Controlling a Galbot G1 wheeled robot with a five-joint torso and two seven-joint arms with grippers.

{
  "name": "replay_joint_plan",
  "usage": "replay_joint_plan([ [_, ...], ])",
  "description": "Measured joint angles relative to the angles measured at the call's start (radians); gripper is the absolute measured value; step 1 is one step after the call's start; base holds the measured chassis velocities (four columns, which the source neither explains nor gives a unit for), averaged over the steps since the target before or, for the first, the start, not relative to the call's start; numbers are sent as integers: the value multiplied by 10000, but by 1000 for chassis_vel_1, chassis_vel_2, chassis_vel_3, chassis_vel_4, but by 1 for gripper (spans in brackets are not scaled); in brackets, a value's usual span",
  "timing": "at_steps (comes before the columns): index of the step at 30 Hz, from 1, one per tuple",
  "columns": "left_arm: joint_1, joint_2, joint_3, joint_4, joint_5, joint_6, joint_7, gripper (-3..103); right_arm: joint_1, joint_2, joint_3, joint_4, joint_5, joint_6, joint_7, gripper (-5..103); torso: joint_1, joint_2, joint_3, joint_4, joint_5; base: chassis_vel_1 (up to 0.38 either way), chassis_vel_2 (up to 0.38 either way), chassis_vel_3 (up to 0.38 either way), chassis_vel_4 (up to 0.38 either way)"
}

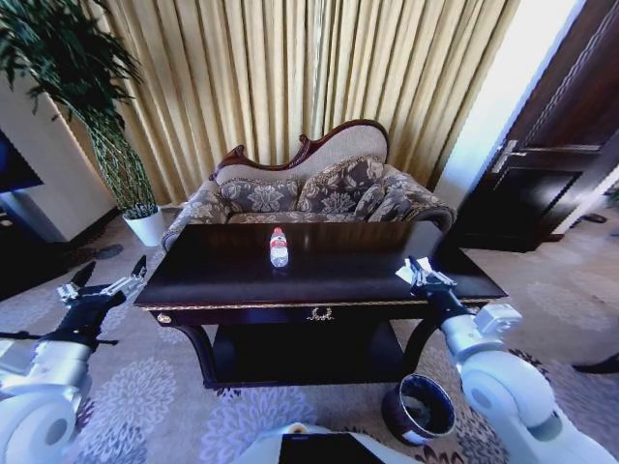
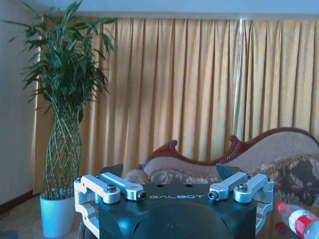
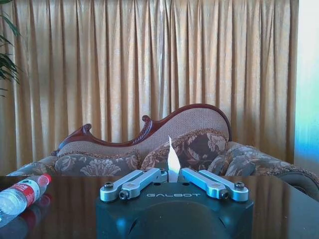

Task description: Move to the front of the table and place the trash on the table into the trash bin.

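Pleated golden curtains [image 1: 290, 77] hang across the far wall, with a dark panelled door [image 1: 556, 145] at two o'clock and a pale floral carpet [image 1: 145, 387] underfoot. Against the drapes stands a sofa [image 1: 319, 188] with a carved wooden scroll back and damask cushions; at ten o'clock a tall plant with a lattice-woven stem [image 1: 116, 155] rises from a white pot [image 1: 147, 227]. The table [image 1: 319, 285] fills the middle of the head view: long, dark and glossy, with curved legs, a lower shelf and a small gold ornament at mid-front. The trash bin [image 1: 418, 408], round and dark maroon with a light rim, sits on the carpet at five o'clock, just beside the table's right front leg. A clear plastic bottle [image 1: 279, 246] with a red cap and red label lies on its side near the table's middle, toward twelve o'clock. The right gripper [image 1: 418, 274] hovers above the table's right end, around three o'clock, its metal fingers drawn narrow onto a piece of crumpled white paper [image 3: 173, 162] that stands up between them. The left gripper [image 1: 114, 275] hangs off the table's left end, at nine o'clock, its fingers spread wide and holding nothing.
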Motion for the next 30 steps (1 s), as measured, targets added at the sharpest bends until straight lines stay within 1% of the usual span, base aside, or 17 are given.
replay_joint_plan([
  [3,-64,1,32,-6,33,136,-24,100,-8,-23,-2,53,0,-5,2,0,1,0,0,0,0,0,0,0,0],
  [16,-121,-3,24,43,60,135,-22,100,-64,19,-304,140,-72,-13,3,0,2,-1,1,0,1,8,-12,-10,12],
  [22,-127,-55,19,79,73,108,6,100,-107,100,-346,141,-135,-12,-1,0,1,-1,1,-1,1,77,-73,-75,71],
  [30,-169,-77,21,64,77,44,23,100,-122,163,-438,89,-276,-13,-16,0,1,0,0,0,1,137,-134,-127,143],
])
